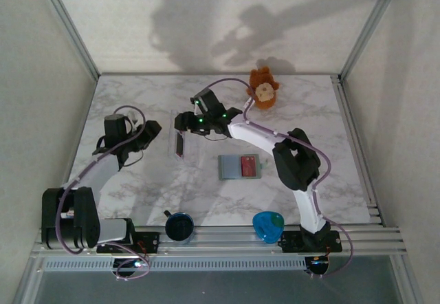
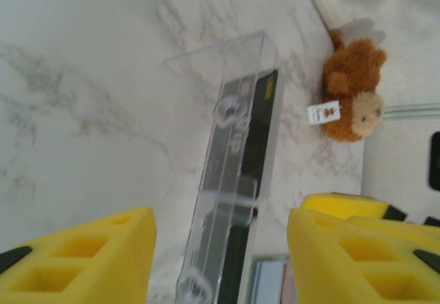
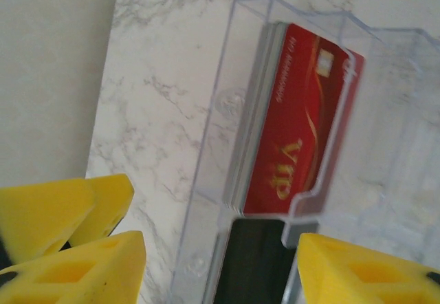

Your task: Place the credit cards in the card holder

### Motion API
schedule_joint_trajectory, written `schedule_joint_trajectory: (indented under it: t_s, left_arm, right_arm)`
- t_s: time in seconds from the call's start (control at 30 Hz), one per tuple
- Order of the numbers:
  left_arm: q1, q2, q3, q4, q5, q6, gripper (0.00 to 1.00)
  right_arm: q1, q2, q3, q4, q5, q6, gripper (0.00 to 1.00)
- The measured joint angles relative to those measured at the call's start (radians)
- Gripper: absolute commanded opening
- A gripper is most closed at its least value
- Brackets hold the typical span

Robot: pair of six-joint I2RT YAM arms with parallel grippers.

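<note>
Yellow pads (image 3: pixel 75 249) of the right jaws are seen nearest in the right wrist view. They are set wide apart with nothing held, and the near end of the clear stand (image 3: pixel 227 180) lies between them. One red card (image 3: pixel 302 132) is stood on edge in that stand, against a pale stack whose nature cannot be told. Part of it shows bare through the stepped cut in the front wall.

The card is judged light, thin, stiff and slick. It would best be pinched across its flat faces at whichever edge rises free of the walls, since the clear sides close off the rest. Too hard a squeeze could flex it, and a sideways drag could tip the light stand.

From above, the second card (image 1: pixel 248 167) is seen lying on the open holder (image 1: pixel 225 168), to the right of the stand (image 1: pixel 194 146) and apart from it. Whether it is tucked into a pocket cannot be told. The left jaws are held open and empty just left of the stand, their pads (image 2: pixel 75 263) framing it in the left wrist view.

Room is judged tight at the stand, which is crowded by both arms, so a straight lift is called for before any swing towards the holder. Bare tabletop (image 1: pixel 350 132) lies beyond the holder, and the plush monkey (image 1: pixel 263 88) sits at the far edge, well off that path.
</note>
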Motion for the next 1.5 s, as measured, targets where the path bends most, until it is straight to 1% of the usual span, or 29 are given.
schedule_joint_trajectory:
  t_s: [0.07, 0.17, 0.23, 0.37, 0.47, 0.63, 0.77, 0.93, 1.1, 1.17, 1.27, 1.33, 1.5]
  left_arm:
    - [0.0, 0.046, 0.031, 0.029, 0.001, -0.008, 0.42]
    - [0.0, 0.096, 0.047, 0.057, 0.003, -0.018, 0.34]
    - [0.0, 0.117, 0.048, 0.062, 0.003, -0.024, 0.31]
    - [-0.003, 0.143, 0.05, 0.055, -0.019, -0.024, 0.28]
    - [-0.008, 0.15, 0.05, 0.054, -0.031, -0.016, 0.27]
    - [-0.009, 0.185, 0.059, 0.059, -0.031, -0.014, 0.28]
    - [-0.009, 0.214, 0.063, 0.06, -0.028, -0.009, 0.28]
    - [-0.011, 0.25, 0.08, 0.066, -0.026, -0.006, 0.28]
    - [-0.022, 0.261, 0.089, 0.069, -0.021, -0.005, 0.27]
    - [-0.026, 0.261, 0.092, 0.069, -0.019, -0.005, 0.27]
    - [-0.029, 0.261, 0.094, 0.069, -0.018, -0.002, 0.27]
    - [-0.029, 0.261, 0.094, 0.069, -0.019, -0.002, 0.27]
    - [-0.029, 0.261, 0.094, 0.069, -0.019, -0.002, 0.27]
  right_arm:
    - [-0.001, 0.044, 0.048, 0.002, -0.006, 0.018, 0.65]
    - [-0.003, 0.101, 0.116, -0.009, -0.006, 0.031, 0.66]
    - [-0.005, 0.129, 0.151, -0.018, -0.009, 0.037, 0.66]
    - [-0.011, 0.171, 0.192, -0.03, -0.035, 0.056, 0.66]
    - [-0.019, 0.195, 0.219, -0.034, -0.061, 0.068, 0.64]
    - [-0.035, 0.233, 0.269, -0.035, -0.113, 0.093, 0.62]
    - [-0.042, 0.238, 0.274, -0.035, -0.147, 0.108, 0.61]
    - [-0.042, 0.238, 0.278, -0.027, -0.189, 0.126, 0.47]
    - [-0.042, 0.238, 0.28, -0.044, -0.189, 0.119, 0.28]
    - [-0.042, 0.238, 0.286, -0.06, -0.189, 0.114, 0.23]
    - [-0.041, 0.238, 0.307, -0.098, -0.183, 0.095, 0.17]
    - [-0.04, 0.238, 0.325, -0.125, -0.178, 0.084, 0.11]
    - [-0.04, 0.238, 0.346, -0.176, -0.145, 0.052, 0.05]
